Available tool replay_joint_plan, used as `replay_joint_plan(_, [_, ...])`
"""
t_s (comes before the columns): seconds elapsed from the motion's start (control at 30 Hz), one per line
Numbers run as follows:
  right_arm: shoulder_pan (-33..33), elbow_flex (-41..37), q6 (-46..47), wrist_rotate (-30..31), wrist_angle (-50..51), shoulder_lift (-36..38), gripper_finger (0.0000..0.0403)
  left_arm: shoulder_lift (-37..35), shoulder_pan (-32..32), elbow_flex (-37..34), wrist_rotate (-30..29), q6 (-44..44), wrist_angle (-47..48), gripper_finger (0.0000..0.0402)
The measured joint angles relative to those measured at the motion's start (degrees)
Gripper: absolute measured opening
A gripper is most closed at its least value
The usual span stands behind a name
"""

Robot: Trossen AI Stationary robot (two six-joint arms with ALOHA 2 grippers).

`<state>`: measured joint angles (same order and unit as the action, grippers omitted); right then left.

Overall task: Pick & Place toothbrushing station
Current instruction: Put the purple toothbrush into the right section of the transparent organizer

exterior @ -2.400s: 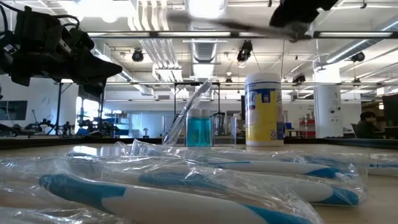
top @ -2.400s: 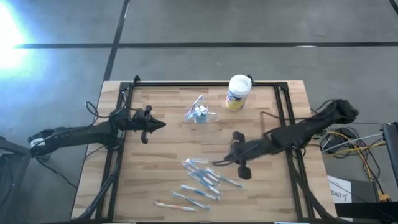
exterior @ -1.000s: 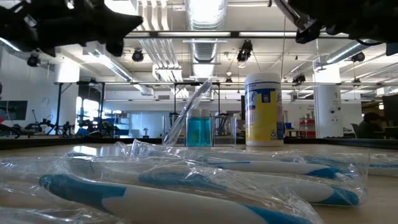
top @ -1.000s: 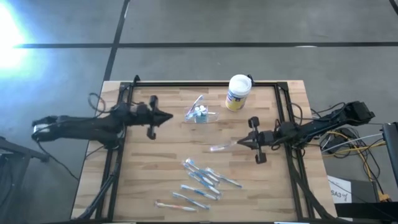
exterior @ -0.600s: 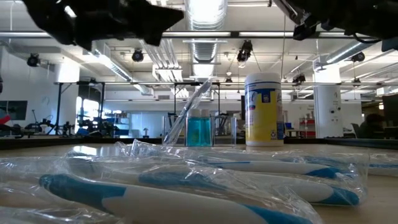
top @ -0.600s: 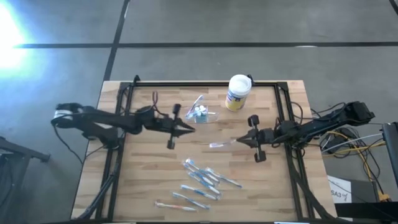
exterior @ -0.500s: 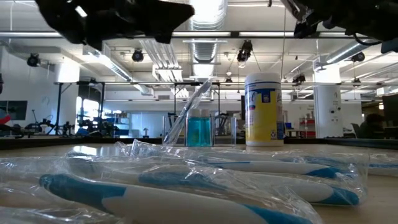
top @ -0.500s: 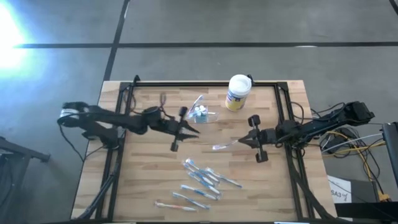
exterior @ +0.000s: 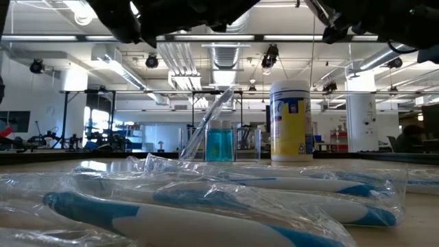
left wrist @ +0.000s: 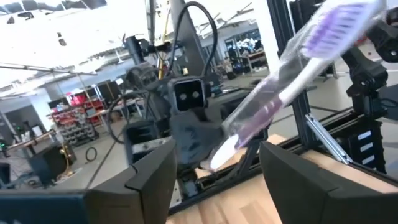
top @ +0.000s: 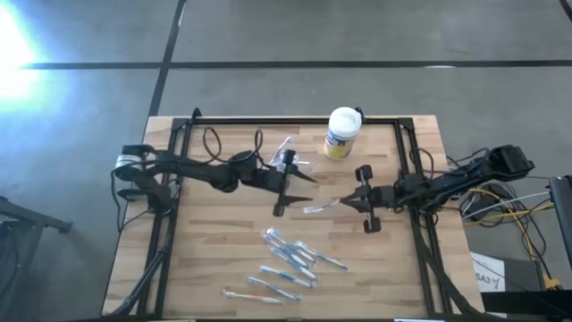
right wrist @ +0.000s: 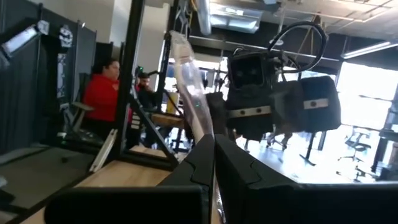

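White canister point(top: 342, 132) with yellow label near the table's point(top: 214, 259) far edge, wrapped toothbrushes point(top: 288, 260) near its front

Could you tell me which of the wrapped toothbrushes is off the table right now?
The purple one held in the right gripper, between both arms; the blue ones lie on the table nearer the front edge.

Obscured and cut-off items

In the low view both arms are cropped by the upper edge, so neither tool's tip shows there. From above, the left tool point(top: 304, 188) overlaps the toothbrushing station point(top: 288, 164), hiding part of it. The wrapped toothbrush point(right wrist: 194, 99) in the right tool point(right wrist: 213, 163) has its lower end hidden between the fingers. The wrapped toothbrushes point(exterior: 206, 199) nearest the low camera are blurred.
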<state>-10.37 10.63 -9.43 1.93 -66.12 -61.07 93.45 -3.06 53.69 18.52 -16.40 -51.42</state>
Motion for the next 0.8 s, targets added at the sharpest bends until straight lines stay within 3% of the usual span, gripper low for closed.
replay_joint_plan(0.23, [0.56, -0.02, -0.07, 1.5, -6.41, -4.36, 0.0008, 3.91, 1.47, 4.22, 0.04, -0.31, -0.05, 0.0234])
replay_joint_plan(0.8, [1.66, 1.34, -0.44, 4.63, -10.32, -10.33, 0.0008, 4.72, 2.92, 4.79, -0.04, -0.76, -3.06, 0.0222])
